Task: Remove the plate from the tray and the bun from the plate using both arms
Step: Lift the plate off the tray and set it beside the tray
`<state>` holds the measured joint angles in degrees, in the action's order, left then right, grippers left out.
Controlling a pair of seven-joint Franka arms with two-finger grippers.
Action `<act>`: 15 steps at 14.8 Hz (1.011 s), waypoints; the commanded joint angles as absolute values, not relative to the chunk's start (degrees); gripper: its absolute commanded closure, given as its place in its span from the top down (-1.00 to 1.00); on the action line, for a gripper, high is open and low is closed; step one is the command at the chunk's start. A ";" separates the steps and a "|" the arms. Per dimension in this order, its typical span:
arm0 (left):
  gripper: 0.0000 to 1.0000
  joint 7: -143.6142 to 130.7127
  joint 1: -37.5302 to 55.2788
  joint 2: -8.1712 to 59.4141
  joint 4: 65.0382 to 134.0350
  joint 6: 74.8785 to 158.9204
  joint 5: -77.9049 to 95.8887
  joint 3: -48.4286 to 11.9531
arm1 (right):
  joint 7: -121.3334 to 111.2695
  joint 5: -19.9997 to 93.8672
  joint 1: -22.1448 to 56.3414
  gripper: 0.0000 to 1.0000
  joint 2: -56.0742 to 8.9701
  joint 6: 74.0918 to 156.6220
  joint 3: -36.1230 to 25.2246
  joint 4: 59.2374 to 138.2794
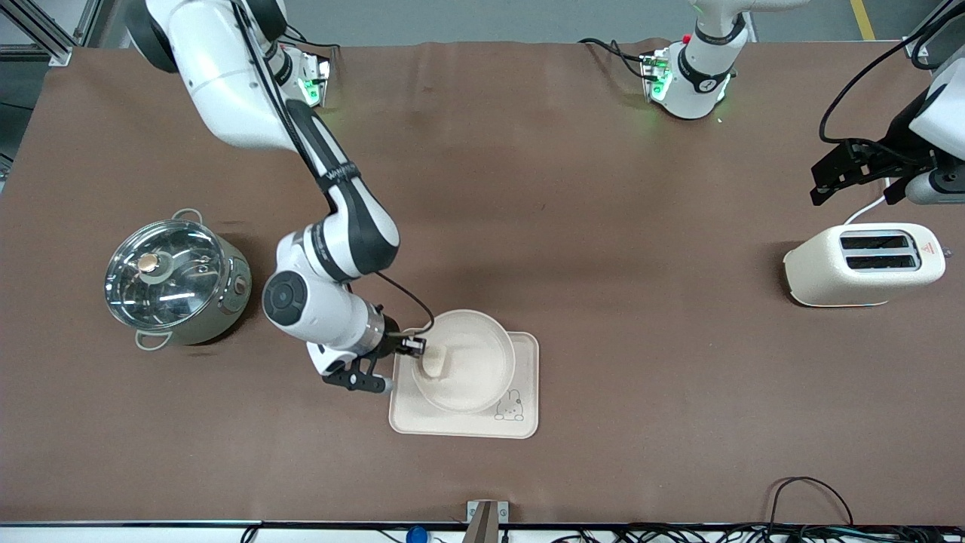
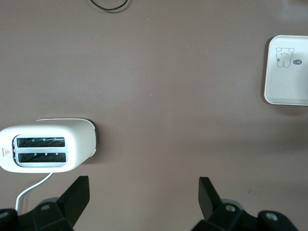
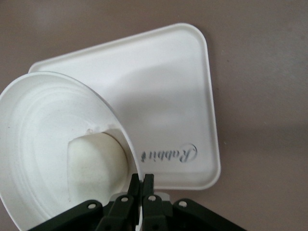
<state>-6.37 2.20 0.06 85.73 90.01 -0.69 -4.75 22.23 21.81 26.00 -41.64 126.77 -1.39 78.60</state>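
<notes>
Right wrist view: right hand (image 3: 140, 182) clamped on plate (image 3: 43, 134) rim, plate tilted above tray (image 3: 183, 110), bun (image 3: 96, 163) against the hand. Left hand (image 2: 144, 192) spread, waiting over the surface by the toaster (image 2: 45, 147), well apart.

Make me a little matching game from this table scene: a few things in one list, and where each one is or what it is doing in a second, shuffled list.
Things:
1. bun
2. plate
3. right gripper
4. left gripper

Places or states:
A. open, waiting over the toaster end of the table
B. lying in the plate
C. shut on the plate's rim
D. tilted up over the tray

Pairs: 1-B, 2-D, 3-C, 4-A
</notes>
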 commanded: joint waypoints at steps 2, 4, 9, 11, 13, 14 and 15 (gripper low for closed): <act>1.00 -5.01 2.02 0.44 84.64 89.03 -1.14 -4.75 | 14.61 22.85 26.28 -0.99 -28.14 136.55 -0.79 104.01; 1.00 -5.01 2.02 0.44 84.64 89.03 -1.14 -4.75 | 12.57 22.94 26.72 -0.99 -27.16 139.47 -0.18 108.53; 1.00 -5.10 2.11 0.35 84.99 88.95 -1.05 -4.75 | 12.57 23.03 27.16 -0.99 -27.33 140.01 2.81 110.13; 1.00 -5.27 2.11 0.35 85.08 88.86 -1.05 -4.75 | 12.48 22.94 27.51 -0.99 -27.60 140.53 3.77 110.56; 1.00 -5.54 2.11 0.35 85.17 87.98 -1.05 -4.75 | 12.48 22.94 28.56 -0.99 -27.95 141.59 3.78 110.83; 1.00 -5.45 2.11 0.35 85.17 87.46 -1.05 -4.75 | 12.48 22.94 28.74 -0.99 -28.56 141.59 3.78 110.74; 1.00 -5.54 2.11 0.35 85.17 87.10 -1.05 -4.75 | 12.48 22.94 28.83 -0.99 -28.91 141.77 3.87 110.74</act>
<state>-6.36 2.20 0.11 85.79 88.52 -0.69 -4.75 13.71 21.82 28.45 -30.24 140.29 3.71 108.22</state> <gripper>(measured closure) 0.000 0.956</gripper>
